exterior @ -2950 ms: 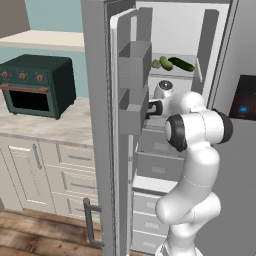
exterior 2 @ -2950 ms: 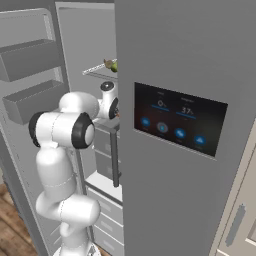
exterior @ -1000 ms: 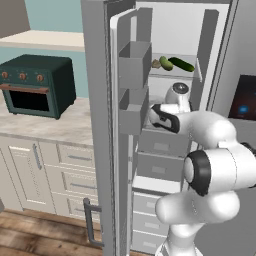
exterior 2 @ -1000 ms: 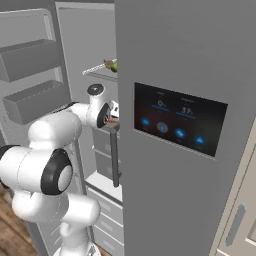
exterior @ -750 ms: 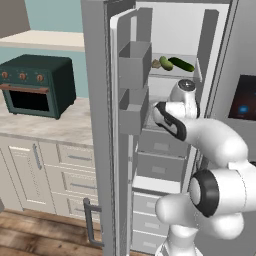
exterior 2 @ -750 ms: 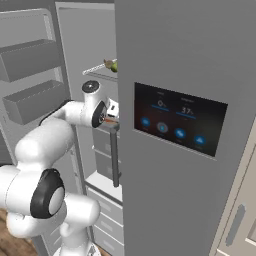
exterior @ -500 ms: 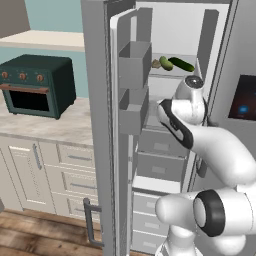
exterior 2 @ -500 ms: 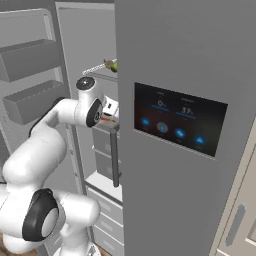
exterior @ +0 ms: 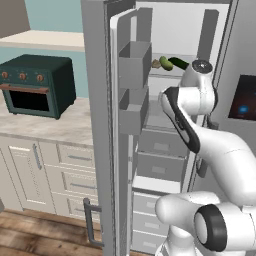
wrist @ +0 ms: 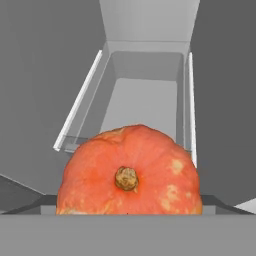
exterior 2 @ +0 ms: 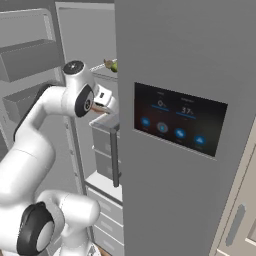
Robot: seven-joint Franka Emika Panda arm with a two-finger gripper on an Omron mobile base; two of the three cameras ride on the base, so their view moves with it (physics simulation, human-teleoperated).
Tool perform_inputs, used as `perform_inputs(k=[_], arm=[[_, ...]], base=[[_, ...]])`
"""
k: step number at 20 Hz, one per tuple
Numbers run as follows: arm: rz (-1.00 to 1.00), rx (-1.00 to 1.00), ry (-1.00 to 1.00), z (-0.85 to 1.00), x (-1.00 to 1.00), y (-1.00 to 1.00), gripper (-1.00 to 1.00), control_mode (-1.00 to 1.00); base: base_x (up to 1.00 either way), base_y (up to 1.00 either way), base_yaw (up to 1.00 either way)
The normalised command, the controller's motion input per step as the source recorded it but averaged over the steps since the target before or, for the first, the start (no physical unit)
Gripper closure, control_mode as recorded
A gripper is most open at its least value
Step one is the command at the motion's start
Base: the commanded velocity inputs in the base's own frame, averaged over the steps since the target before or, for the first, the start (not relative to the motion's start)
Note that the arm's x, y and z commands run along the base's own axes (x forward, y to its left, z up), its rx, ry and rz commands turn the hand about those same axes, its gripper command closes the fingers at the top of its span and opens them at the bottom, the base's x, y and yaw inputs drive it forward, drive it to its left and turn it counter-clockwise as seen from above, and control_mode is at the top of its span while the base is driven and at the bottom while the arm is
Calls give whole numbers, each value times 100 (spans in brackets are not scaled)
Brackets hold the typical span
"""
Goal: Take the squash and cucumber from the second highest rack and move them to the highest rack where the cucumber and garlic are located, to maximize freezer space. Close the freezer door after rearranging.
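I see the squash (wrist: 129, 175) close under my hand, stem up; can't tell if my gripper's pinching it.

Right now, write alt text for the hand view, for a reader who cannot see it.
A round orange squash with a small brown stem at its centre sits close up in the lower half of the picture. Behind it, a pale grey shelf runs back to the freezer's white rear wall.

You've got a teal wall (exterior: 60, 17), a beige counter (exterior: 45, 122) carrying a dark green oven (exterior: 35, 85), cream drawer cabinets (exterior: 65, 175) below it, and wood plank floor (exterior: 35, 235).
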Motion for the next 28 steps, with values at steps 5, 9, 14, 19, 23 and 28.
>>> perform_inputs(k=[5, 9, 14, 19, 23, 28], arm=[[-5, 0, 5, 58, -17, 1, 100, -100], [-7, 0, 0, 49, -2, 0, 100, -100], [-8, 0, 0, 25, 6, 0, 100, -100], [-2, 0, 0, 2, 31, 0, 100, -100], [0, 0, 0, 3, 51, -2, 100, -100], [-1, 0, -1, 4, 51, -1, 100, -100]], base=[[0, 0, 0], [0, 0, 0], [0, 0, 0], [0, 0, 0], [0, 0, 0], [0, 0, 0]])
